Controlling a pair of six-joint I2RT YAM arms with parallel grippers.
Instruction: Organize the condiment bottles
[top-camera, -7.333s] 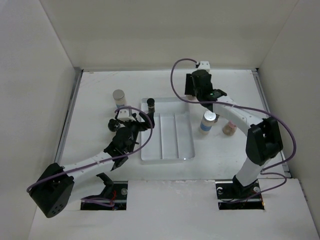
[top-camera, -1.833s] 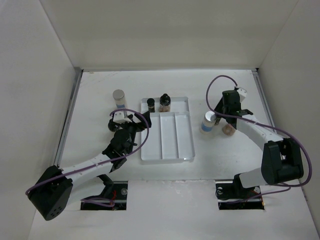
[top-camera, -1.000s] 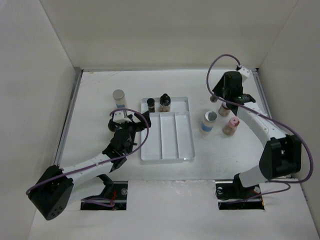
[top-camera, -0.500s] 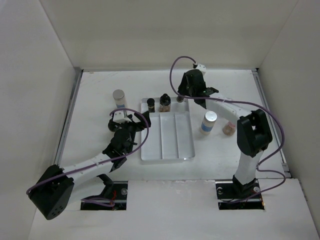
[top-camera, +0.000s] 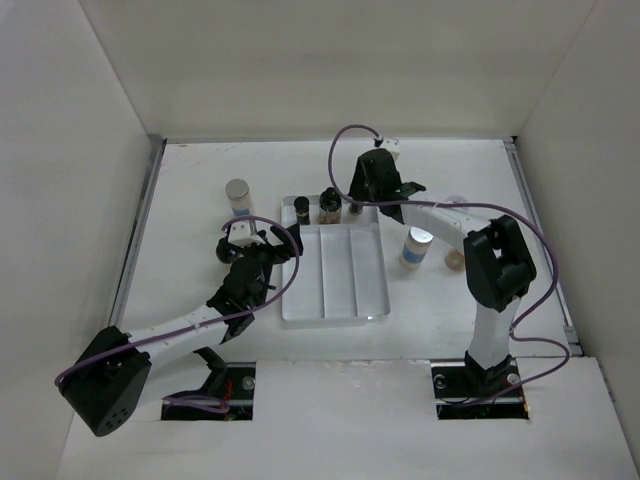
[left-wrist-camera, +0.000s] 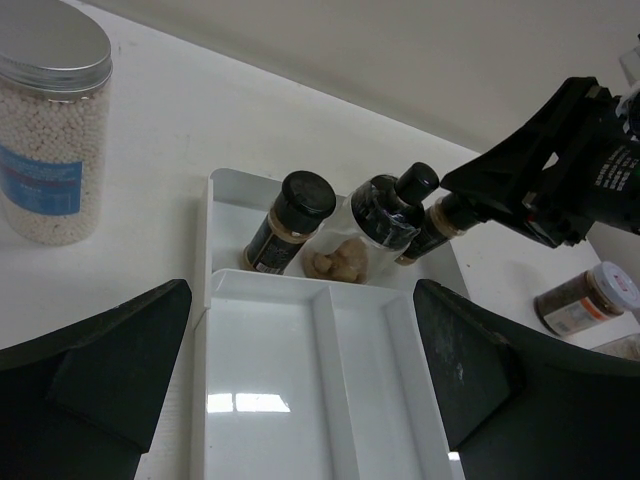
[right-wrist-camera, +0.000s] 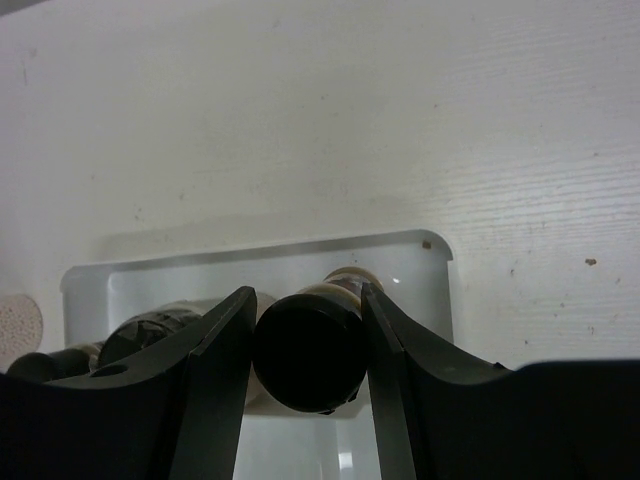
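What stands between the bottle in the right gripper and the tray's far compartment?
Nothing visible. The right gripper holds the black-capped bottle over the free right end of the tray's far compartment. To its left two bottles already stand, the nearer one close beside the gripper.

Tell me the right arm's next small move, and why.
Probably lower straight down, then release. The right gripper is shut on a black-capped brown bottle over the white tray's far compartment, beside the two bottles standing there. Whether it touches the floor is unclear.
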